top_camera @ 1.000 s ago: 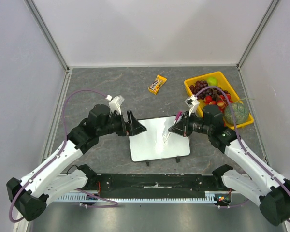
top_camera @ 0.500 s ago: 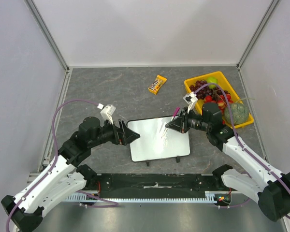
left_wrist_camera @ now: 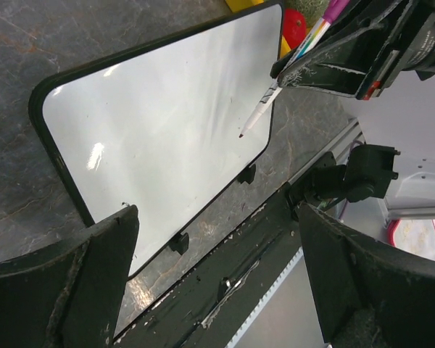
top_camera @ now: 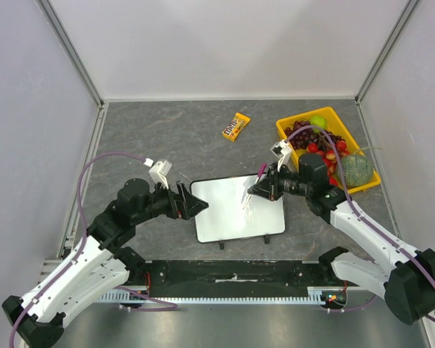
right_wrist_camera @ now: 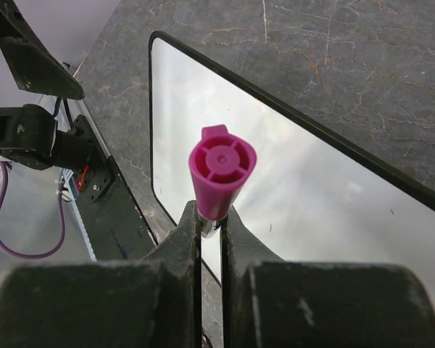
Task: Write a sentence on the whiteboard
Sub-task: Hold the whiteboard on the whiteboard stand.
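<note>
The small white rectangular whiteboard (top_camera: 221, 214) with its thin black rim lies flat on the dark grey stone-patterned worktop (top_camera: 152, 138), between the two arms. It sits directly below the right fingers (right_wrist_camera: 175, 246) and just beyond the tips of the left fingers (left_wrist_camera: 65, 283). No pink marks show on its surface, so by my reading the writing is not yet begun.

The right fingers are pinched narrow on a slim white marker (right_wrist_camera: 221, 167) with a magenta end cap. They grip the barrel just under the cap, and the tip points down past them toward the board's near right part. Whether the tip touches the surface I cannot tell. The left fingers stand wide apart and hold nothing.

The board looks light, stiff and glossy, and it stands on small black feet, so it will probably skate under pen pressure. The sensible hold is the rim on the side nearest the left fingers, well away from the writing area. The marker is smooth and held high, so it may pivot.
</note>
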Robot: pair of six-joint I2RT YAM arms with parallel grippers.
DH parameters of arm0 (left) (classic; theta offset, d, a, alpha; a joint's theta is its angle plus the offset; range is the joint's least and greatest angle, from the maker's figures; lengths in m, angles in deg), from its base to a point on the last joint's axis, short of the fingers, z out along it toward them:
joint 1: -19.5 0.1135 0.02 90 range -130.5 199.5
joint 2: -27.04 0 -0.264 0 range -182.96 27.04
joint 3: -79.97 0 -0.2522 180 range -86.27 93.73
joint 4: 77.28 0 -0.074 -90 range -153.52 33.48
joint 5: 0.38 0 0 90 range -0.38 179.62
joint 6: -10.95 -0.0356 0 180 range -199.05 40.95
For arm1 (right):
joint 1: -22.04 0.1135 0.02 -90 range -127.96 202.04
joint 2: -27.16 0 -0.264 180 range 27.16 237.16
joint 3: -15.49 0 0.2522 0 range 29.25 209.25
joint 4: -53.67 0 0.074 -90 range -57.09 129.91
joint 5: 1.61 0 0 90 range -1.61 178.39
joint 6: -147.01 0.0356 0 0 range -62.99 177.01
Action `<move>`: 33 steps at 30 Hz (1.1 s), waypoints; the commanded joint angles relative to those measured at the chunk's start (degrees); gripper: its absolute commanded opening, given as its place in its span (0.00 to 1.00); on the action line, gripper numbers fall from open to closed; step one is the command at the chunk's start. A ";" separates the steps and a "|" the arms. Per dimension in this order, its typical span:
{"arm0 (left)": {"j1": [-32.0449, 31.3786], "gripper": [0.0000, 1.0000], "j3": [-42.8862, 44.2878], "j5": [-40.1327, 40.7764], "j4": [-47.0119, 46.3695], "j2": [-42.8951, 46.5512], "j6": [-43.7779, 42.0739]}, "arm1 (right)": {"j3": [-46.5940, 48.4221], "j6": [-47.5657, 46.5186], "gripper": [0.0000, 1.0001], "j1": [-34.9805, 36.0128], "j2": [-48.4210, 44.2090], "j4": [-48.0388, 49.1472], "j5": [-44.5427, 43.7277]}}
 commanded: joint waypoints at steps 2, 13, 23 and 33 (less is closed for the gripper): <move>0.23 0.95 0.99 3.40 -1.36 0.44 0.73 | 6.61 -4.41 0.00 2.27 1.05 -1.79 -1.28; 0.32 0.96 0.11 3.05 -8.21 -3.51 2.58 | 16.37 -7.06 0.00 10.54 6.49 -6.89 -7.80; 0.32 0.96 8.98 4.19 -6.03 -13.18 -5.23 | 17.34 -5.21 0.00 9.31 8.25 -6.63 -6.39; 0.32 0.96 5.22 4.89 -5.49 -10.82 -4.98 | 16.82 -6.79 0.00 7.99 7.12 -9.18 -6.12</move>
